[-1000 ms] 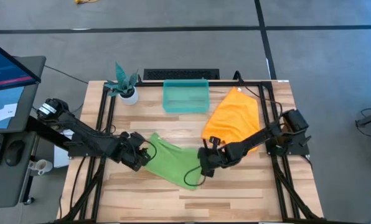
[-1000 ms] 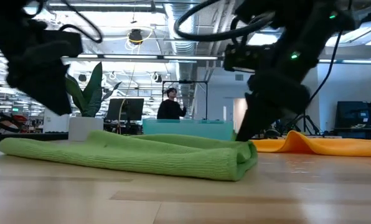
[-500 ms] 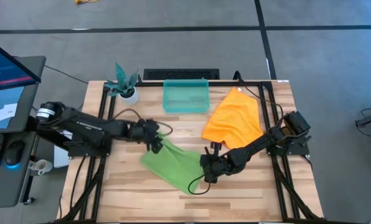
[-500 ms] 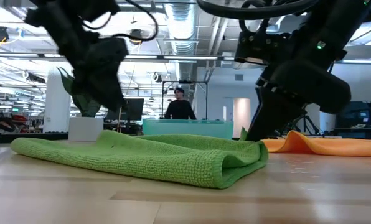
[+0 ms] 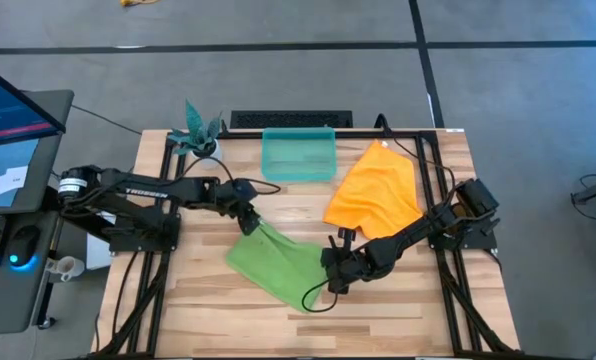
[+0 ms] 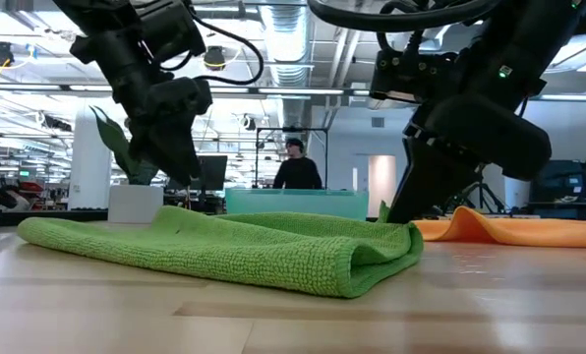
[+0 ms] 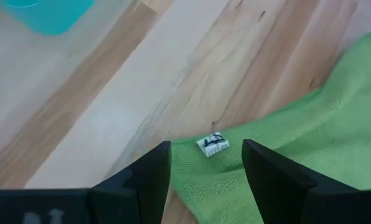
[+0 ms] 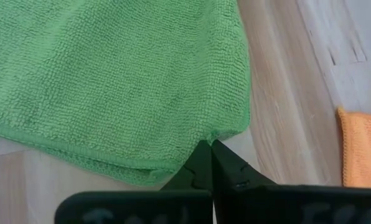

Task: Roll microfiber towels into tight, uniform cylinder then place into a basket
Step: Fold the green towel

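My right end effector [image 5: 328, 279] has its two dark fingers pinched together on the edge of the lime green microfiber towel [image 5: 276, 262], which lies folded and flat on the light wooden tabletop [image 5: 218, 320]; in the right wrist view the fingertips meet on the hem where the fold curls over. My left end effector [image 5: 246, 222] hangs over the opposite corner of that same cloth, fingers apart, with a small white care tag [image 7: 213, 144] showing between them just beyond the tips. The bright orange microfiber towel [image 5: 376, 190] lies spread just behind the right end effector, not touching the green one. The translucent teal plastic basket [image 5: 298, 155] sits beyond both end effectors at the tabletop's far edge, beside the orange cloth.
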Tool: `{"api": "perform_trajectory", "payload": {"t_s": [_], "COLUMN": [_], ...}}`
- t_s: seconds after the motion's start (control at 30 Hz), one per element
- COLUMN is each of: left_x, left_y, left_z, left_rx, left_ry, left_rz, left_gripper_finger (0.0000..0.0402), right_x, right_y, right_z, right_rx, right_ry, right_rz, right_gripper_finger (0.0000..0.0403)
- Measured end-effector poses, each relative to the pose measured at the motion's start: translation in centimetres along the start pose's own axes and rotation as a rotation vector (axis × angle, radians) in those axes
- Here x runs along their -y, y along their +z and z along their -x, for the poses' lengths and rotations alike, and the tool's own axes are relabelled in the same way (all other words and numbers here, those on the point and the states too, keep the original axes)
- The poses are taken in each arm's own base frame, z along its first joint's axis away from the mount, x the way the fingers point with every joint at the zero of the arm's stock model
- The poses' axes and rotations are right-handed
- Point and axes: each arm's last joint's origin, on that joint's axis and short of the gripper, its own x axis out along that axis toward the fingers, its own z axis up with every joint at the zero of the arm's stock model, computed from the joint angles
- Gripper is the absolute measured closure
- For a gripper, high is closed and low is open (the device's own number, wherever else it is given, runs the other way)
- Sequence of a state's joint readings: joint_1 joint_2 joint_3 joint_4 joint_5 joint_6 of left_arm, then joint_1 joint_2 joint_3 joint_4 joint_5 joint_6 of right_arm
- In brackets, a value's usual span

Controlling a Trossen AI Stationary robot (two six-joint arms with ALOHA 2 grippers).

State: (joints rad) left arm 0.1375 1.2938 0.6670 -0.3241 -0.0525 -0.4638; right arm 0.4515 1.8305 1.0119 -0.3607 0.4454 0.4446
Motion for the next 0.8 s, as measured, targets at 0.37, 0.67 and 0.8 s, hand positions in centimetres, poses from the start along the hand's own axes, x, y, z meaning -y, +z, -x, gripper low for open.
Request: {"api": "perform_trajectory", "payload": {"t_s": [0.37,0.67,0.8], "left_x": [0.0,-1.1,-1.1], "left_y": [-0.4,-0.4,-0.5], "left_z": [-2.9,-3.7,-4.0], "left_rx": [-0.063,-0.076,-0.088], "left_ry": [0.024,0.118,0.102], "left_rz": [-0.036,0.012,0.014], "left_gripper_finger": [0.0212,0.0212,0.0212], "right_x": [0.0,0.0,-0.1], "right_y": [0.0,0.0,0.0], "right_z": [0.0,0.0,0.0], "right_rx": [-0.006,-0.009,-0.012], "right_ry": [0.0,0.01,0.02], "right_rz": [0.003,0.001,0.001], "right_gripper_finger": [0.0394,0.0396,0.0395]}}
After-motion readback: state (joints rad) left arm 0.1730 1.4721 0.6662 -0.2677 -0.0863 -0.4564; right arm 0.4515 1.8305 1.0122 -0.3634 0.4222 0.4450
